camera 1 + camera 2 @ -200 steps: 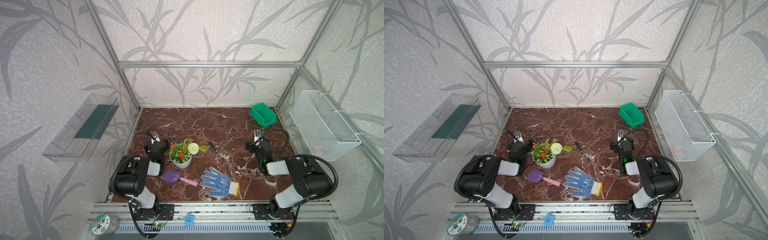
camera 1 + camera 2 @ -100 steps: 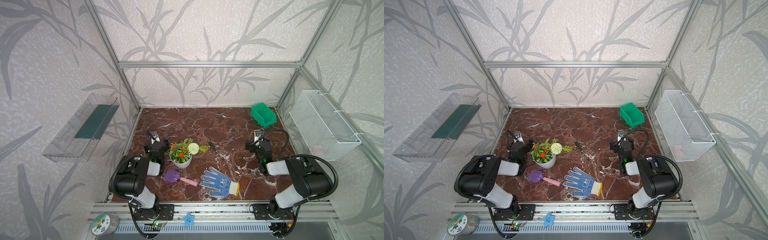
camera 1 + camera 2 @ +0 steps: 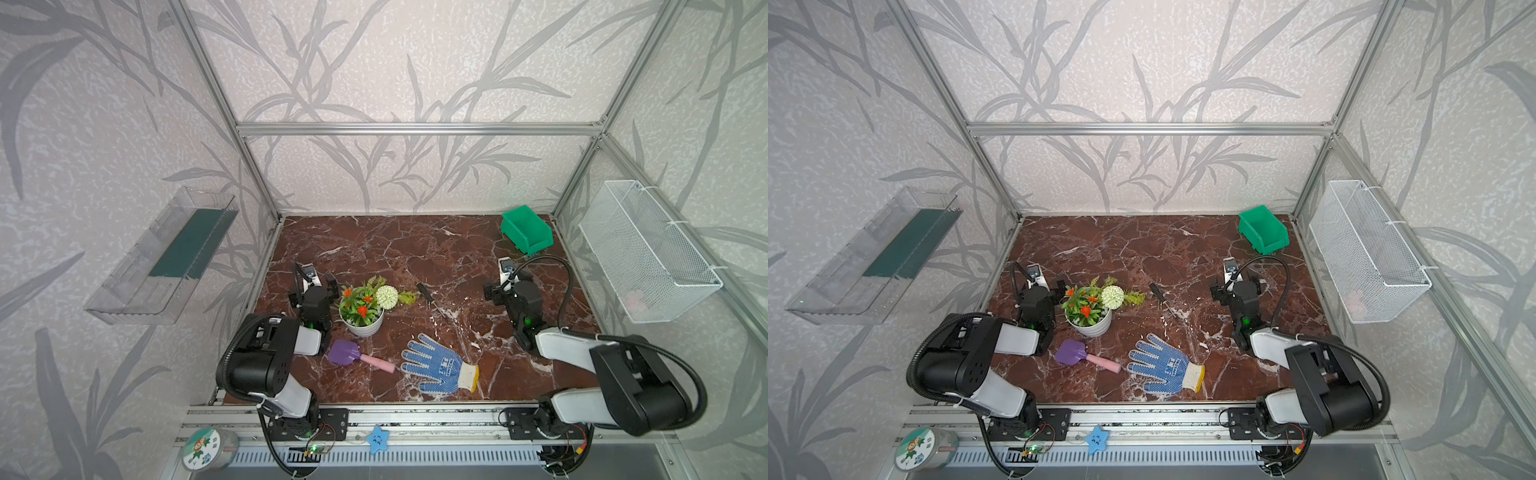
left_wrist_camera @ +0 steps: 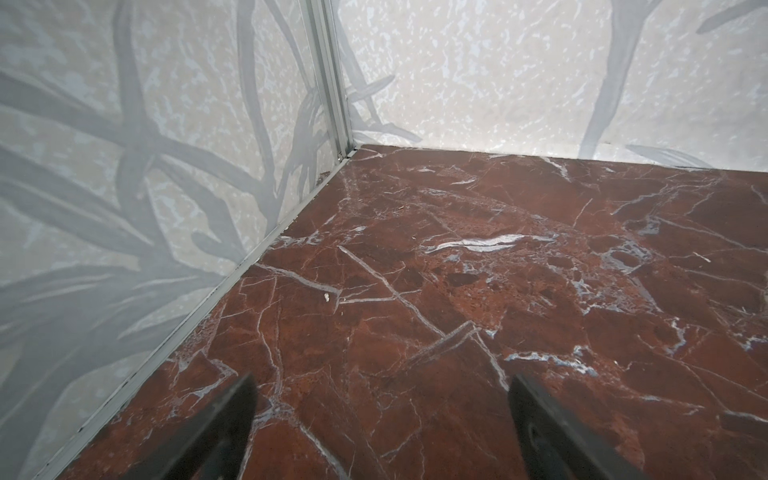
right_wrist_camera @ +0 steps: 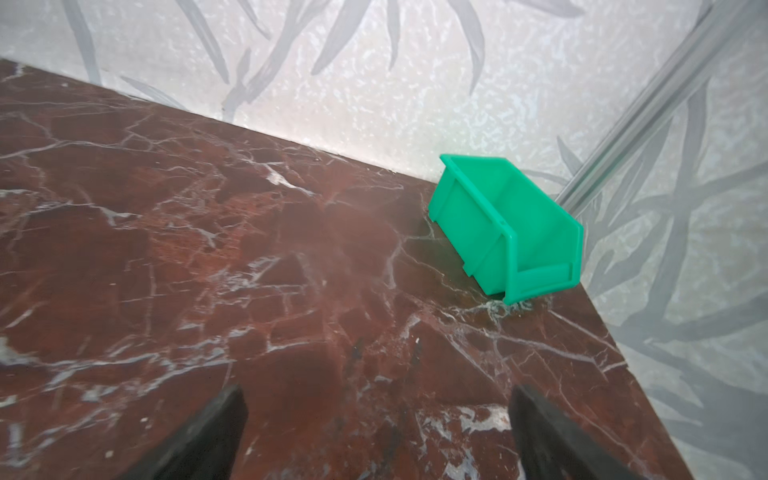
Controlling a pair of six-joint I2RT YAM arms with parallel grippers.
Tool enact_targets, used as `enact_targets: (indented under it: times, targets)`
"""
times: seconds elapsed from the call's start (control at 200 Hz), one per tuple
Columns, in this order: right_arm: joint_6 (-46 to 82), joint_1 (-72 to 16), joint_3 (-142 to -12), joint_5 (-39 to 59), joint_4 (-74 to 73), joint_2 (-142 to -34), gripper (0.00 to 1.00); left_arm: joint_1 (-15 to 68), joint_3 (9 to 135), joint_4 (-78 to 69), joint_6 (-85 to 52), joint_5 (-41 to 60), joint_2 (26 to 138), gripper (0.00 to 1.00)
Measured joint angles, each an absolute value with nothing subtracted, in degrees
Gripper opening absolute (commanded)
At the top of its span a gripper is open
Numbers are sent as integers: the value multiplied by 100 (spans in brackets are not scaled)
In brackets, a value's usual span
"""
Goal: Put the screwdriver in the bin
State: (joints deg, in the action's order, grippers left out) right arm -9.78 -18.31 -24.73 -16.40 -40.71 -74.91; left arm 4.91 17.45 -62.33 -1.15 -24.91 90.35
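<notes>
The screwdriver (image 3: 428, 293) (image 3: 1160, 295), slim with a black handle, lies flat on the marble floor near the middle, just right of the flower pot. The green bin (image 3: 527, 230) (image 3: 1262, 230) (image 5: 511, 224) stands in the far right corner with nothing visible inside it. My right gripper (image 3: 509, 286) (image 3: 1236, 286) (image 5: 376, 409) hovers low, open and holding nothing, right of the screwdriver and in front of the bin. My left gripper (image 3: 313, 289) (image 3: 1038, 291) (image 4: 380, 399) is open over bare floor, left of the pot. The screwdriver is out of both wrist views.
A white pot of artificial flowers (image 3: 360, 322) stands left of centre. A purple-and-pink toy shovel (image 3: 359, 356) and a blue dotted glove (image 3: 436, 368) lie near the front. A white wire basket (image 3: 648, 253) hangs on the right wall, a clear tray (image 3: 166, 257) on the left.
</notes>
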Motion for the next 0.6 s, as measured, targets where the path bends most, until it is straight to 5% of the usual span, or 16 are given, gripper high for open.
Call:
enact_targets:
  times: [0.14,0.29,0.45,0.6]
  targets:
    - [-762,-1918,-3361,-1538,-2773,-6814,99,642,1745,-6005,5,-2821,8799,99]
    - [-67,-1907,-3586,-1533,-2362,-6512,99,1181,2235,-4353,309,-3232,6858,99]
    - [642,-1627,-3710,-1367,-2158,-6877,99,1457,2390,-4060,-97,-3334,5113,99]
    - [766,-1468,-4591,-1400,-1643,-7603,99,1527,2919,-3212,-740,-3006,4849,99]
